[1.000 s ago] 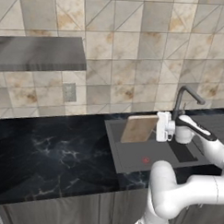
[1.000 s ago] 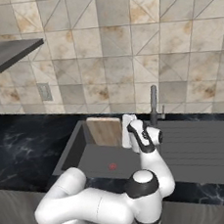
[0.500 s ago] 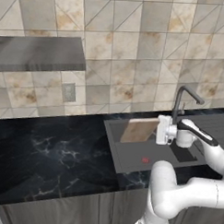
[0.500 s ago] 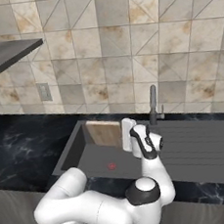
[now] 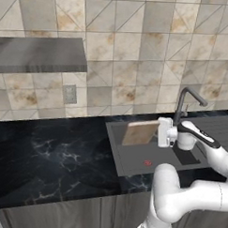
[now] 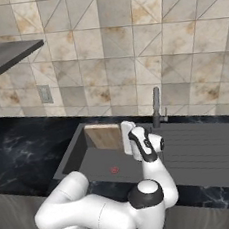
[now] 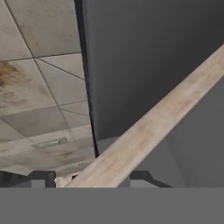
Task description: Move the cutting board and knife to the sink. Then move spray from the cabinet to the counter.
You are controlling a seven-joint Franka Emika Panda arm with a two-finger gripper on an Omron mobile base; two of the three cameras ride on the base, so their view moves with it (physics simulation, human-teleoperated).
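The cutting board [image 5: 139, 132] stands on its long edge inside the sink [image 5: 132, 159], leaning against the back wall. My gripper [image 5: 158, 132] is at its right end. In the hand view the board's pale edge [image 7: 153, 122] runs between the two fingertips [image 7: 41, 178], with a thin gap on the left side, so the gripper [image 7: 91, 178] is open around it. From the right, the board [image 6: 103, 137] and the gripper [image 6: 123, 138] sit at the back of the sink [image 6: 92, 164]. The knife and the spray are out of view. The cabinet [image 5: 41, 54] hangs upper left.
The curved grey faucet [image 5: 187, 98] rises just right of the hand, behind the basin. The black veined counter [image 5: 48, 155] stretches left of the sink. A ribbed drainer [image 6: 201, 147] lies right of the basin. A wall outlet [image 5: 69, 93] sits on the tiles.
The hand has sunk slightly at the board's right end, and its fingers have spread a little off the board. The board stays leaning in the sink.
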